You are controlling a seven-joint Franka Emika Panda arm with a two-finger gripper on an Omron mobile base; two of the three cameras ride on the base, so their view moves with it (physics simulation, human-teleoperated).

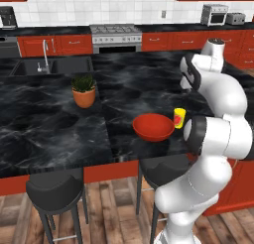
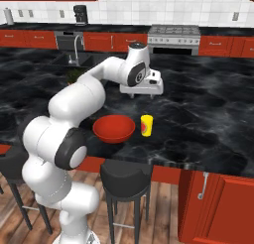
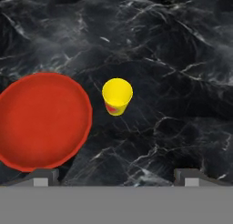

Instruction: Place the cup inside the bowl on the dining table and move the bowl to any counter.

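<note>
The small yellow cup (image 1: pixel 179 117) (image 2: pixel 146 125) (image 3: pixel 117 96) with a red patch stands upright on the black marble dining table (image 1: pixel 49 129) (image 2: pixel 208 119) (image 3: pixel 173 59). Just beside it, apart by a small gap, sits the wide red bowl (image 1: pixel 153 127) (image 2: pixel 114 128) (image 3: pixel 43 120), with nothing inside. My gripper (image 2: pixel 142 93) (image 3: pixel 116 177) hangs above the table, over the cup and a little in front of it. It is open, and its fingertips (image 3: pixel 45 175) are spread wide with nothing between them.
An orange plant pot (image 1: pixel 84 91) stands on the table left of the bowl. Dark stools (image 1: pixel 54 191) (image 2: pixel 126 176) stand along the near edge. A sink (image 1: pixel 49 64) is set into the far top, and the back counter (image 1: pixel 163 39) carries a stove (image 1: pixel 115 34).
</note>
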